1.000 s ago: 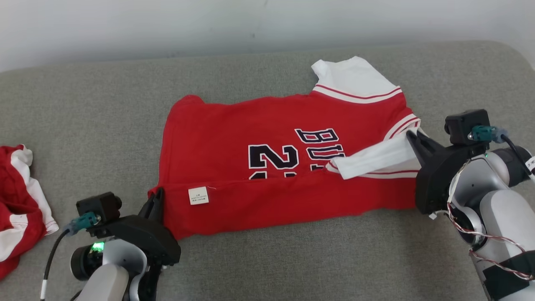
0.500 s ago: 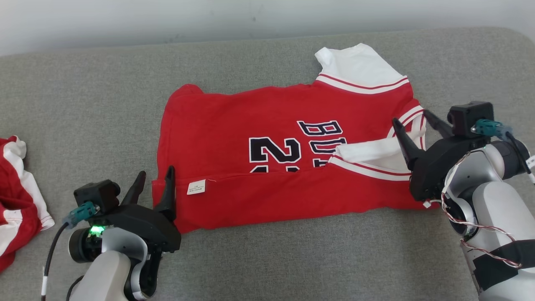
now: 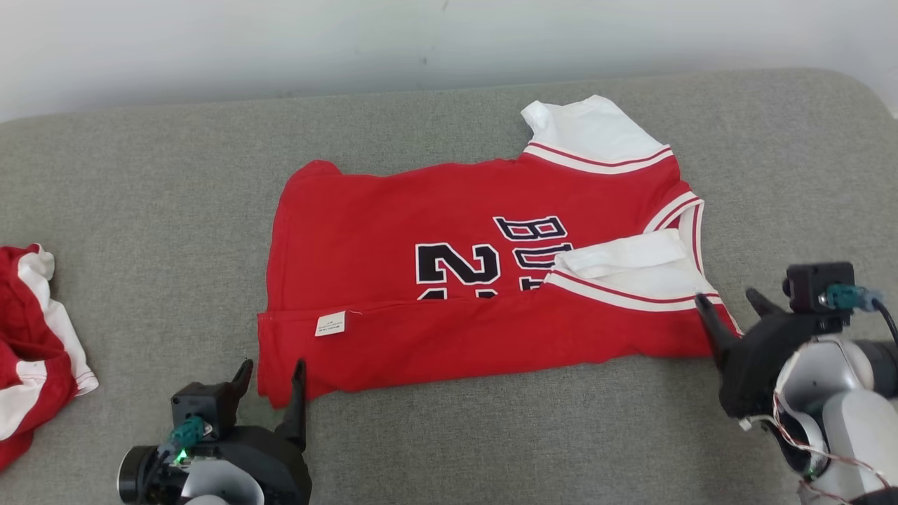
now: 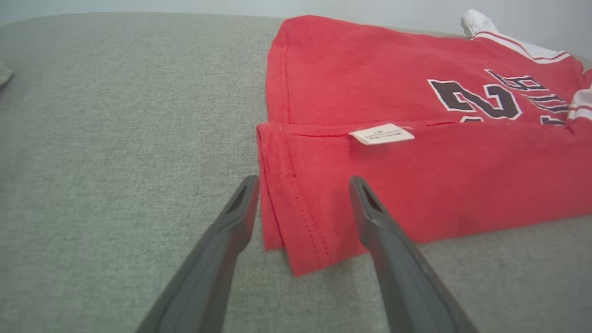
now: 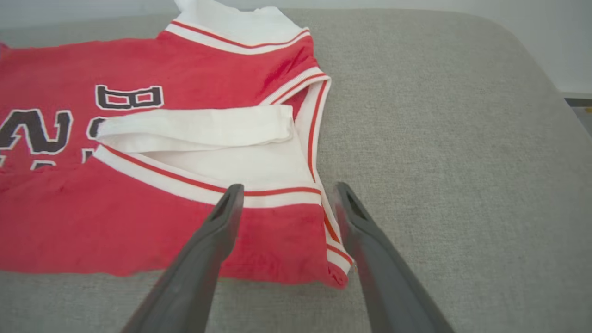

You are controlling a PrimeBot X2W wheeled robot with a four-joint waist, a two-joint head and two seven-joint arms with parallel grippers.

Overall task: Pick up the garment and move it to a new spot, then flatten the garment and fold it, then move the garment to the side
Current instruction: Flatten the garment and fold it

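Now the red garment [image 3: 477, 280] is seen lying spread near the middle of the grey cushion [image 3: 140, 210], its near long edge folded up over the front so that the lower part of the dark number is covered. A white label [image 3: 330, 323] is shown on the folded band toward the left end. One white sleeve [image 3: 624, 259] is laid back across the chest at the right end, while the other sleeve [image 3: 589, 130] sticks out at the far edge. The left gripper [image 3: 273, 365] is held released at the near left corner, fingers spread, one over cloth and one over bare cushion, with nothing gripped. The right gripper [image 3: 725, 297] is likewise released, its fingers parted at the near right corner by the striped trim; whether the tips touch the cloth cannot be told. A second red-and-white cloth [image 3: 28, 330] is seen bunched at the cushion's left edge, well apart.
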